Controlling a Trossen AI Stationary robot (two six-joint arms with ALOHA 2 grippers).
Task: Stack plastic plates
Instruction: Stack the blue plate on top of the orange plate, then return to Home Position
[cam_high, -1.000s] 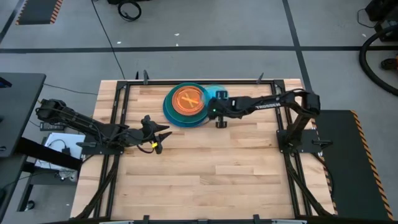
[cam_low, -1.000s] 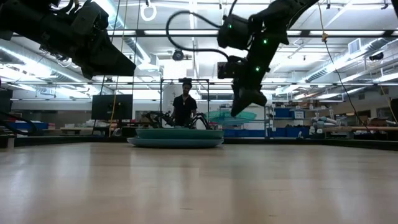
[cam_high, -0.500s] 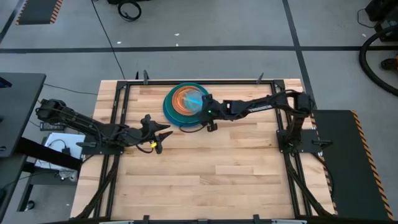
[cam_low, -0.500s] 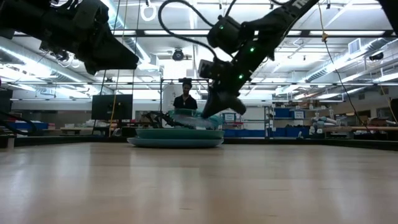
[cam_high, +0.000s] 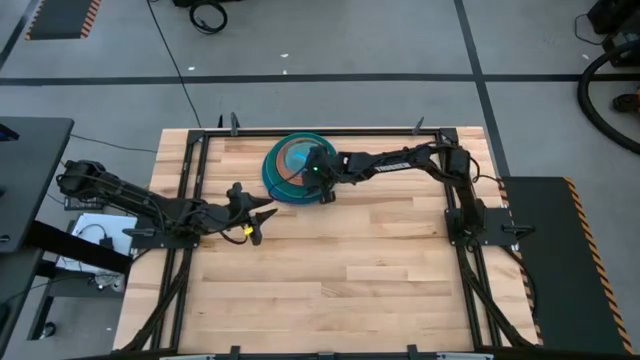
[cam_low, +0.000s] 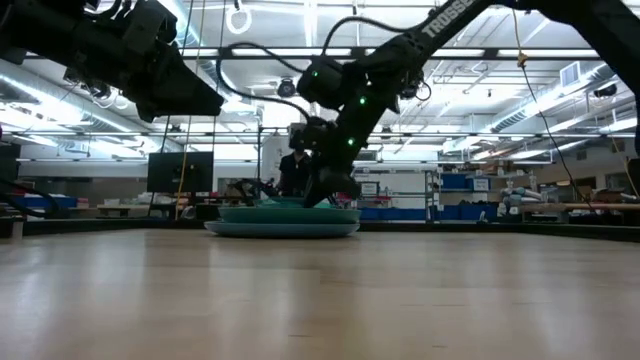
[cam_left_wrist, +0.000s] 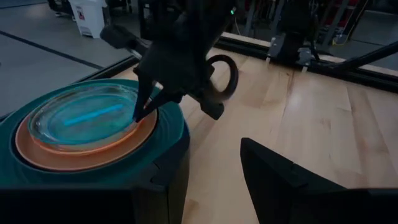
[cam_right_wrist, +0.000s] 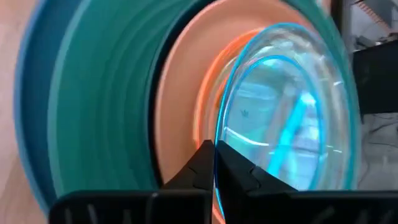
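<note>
One stack of plastic plates (cam_high: 293, 165) is seen near the far edge of the wooden table (cam_high: 330, 280), a little left of its middle. On top lies a small translucent cyan plate (cam_left_wrist: 87, 117), which rests on an orange plate (cam_left_wrist: 93, 155); beneath these, a teal plate (cam_left_wrist: 168, 134) and a blue plate (cam_high: 271, 176) form the wide base of the pile. Further plates within the pile cannot be told apart.

The cyan plate is gripped at its right-hand rim by the right gripper (cam_left_wrist: 146, 109), whose two fingertips are pressed together on the thin edge, as shown closely in the right wrist view (cam_right_wrist: 214, 163). In the low view the gripper (cam_low: 322, 190) is seen lowered onto the top of the stack, and the cyan plate appears to lie flat or nearly flat on the orange one. The right arm (cam_high: 400, 160) is stretched from its base at the right side of the table across to the stack.

The left gripper (cam_high: 258, 215) is held above the table, near the stack but apart from it, on its left-front side, with its fingers (cam_left_wrist: 292, 180) spread apart and nothing between them.

A person (cam_low: 295, 165) is visible in the room behind the table.
</note>
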